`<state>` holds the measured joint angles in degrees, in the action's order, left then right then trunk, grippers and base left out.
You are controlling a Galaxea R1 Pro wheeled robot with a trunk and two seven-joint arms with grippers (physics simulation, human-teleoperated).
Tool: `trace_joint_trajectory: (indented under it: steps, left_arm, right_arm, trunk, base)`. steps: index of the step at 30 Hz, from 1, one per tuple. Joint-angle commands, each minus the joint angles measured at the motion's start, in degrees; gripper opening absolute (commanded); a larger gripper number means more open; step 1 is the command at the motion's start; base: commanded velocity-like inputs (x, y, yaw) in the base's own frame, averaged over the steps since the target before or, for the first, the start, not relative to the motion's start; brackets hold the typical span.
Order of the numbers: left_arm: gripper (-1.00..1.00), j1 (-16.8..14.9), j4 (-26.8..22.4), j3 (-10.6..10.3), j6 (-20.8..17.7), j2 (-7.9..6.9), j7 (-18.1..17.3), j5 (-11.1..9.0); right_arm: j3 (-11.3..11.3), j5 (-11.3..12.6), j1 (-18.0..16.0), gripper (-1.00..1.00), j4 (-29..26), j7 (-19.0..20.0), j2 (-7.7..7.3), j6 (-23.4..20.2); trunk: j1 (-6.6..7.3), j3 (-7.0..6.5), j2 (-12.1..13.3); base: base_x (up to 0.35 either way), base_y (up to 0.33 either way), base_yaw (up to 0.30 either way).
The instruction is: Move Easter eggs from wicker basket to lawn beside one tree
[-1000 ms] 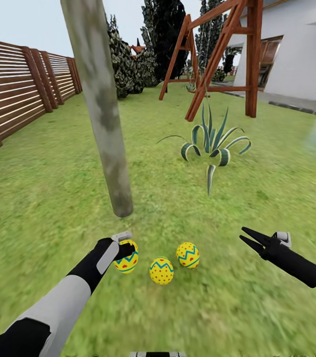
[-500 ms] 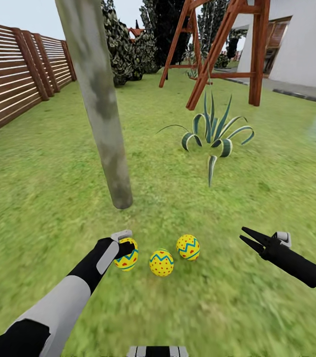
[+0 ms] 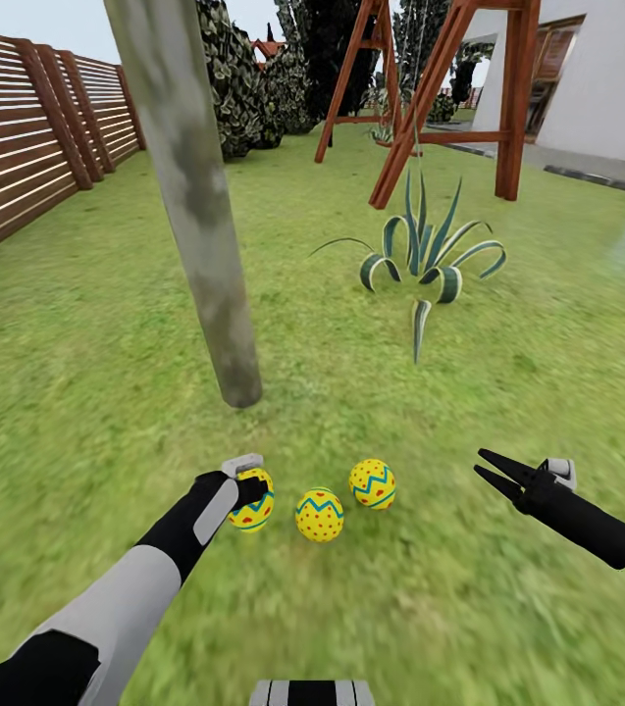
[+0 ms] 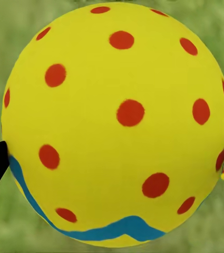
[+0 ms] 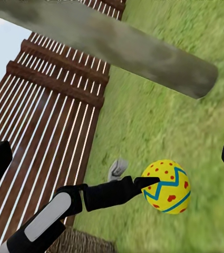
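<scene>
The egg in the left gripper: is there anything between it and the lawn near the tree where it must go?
Nothing visible. The left gripper holds the egg right at the lawn, beside the other two eggs. Bare grass lies between them and the tree trunk.

A brown horizontal-slat wooden fence (image 3: 27,147) runs far beyond the left pincer. Ahead of the right pincer stand a spiky green-and-white striped agave plant (image 3: 420,260) and a reddish wooden A-frame swing set (image 3: 449,98) (white house wall (image 3: 597,88) behind).
</scene>
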<state>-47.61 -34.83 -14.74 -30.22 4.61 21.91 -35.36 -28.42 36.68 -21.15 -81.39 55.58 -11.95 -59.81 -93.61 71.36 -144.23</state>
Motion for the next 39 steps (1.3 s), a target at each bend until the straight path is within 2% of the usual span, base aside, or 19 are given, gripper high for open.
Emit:
trace_joint_trajectory:
  steps: [1, 8, 17, 39]
  left_arm:
    - [-1.00, -0.04, -0.05, -0.28, -0.10, -0.04, 0.61, -0.59]
    - [-1.00, -0.04, -0.03, -0.30, -0.08, -0.04, 0.67, -0.59]
    - [-1.00, -0.03, -0.07, -0.29, -0.01, -0.04, 0.53, -0.59]
    - [-1.00, -0.03, -0.15, -0.40, 0.16, -0.04, 0.50, -0.59]
  right_arm:
    - [-0.06, -0.21, -0.03, 1.00, 0.00, 0.32, 0.00, -0.19]
    - [-0.06, -0.20, -0.03, 1.00, 0.00, 0.32, 0.00, -0.19]
    - [-0.06, -0.20, -0.03, 1.00, 0.00, 0.33, 0.00, -0.19]
    - [-0.06, -0.20, -0.03, 1.00, 0.00, 0.40, 0.00, -0.19]
  trunk:
    - [0.00, 0.05, -0.02]
    - [0.00, 0.05, -0.02]
    - [0.00, 0.05, -0.02]
    - [-0.57, 4.92, -0.31]
  base:
    - [0.196, 0.000, 0.000]
    - [0.259, 0.000, 0.000]
    - [0.031, 0.000, 0.000]
    - [0.000, 0.000, 0.000]
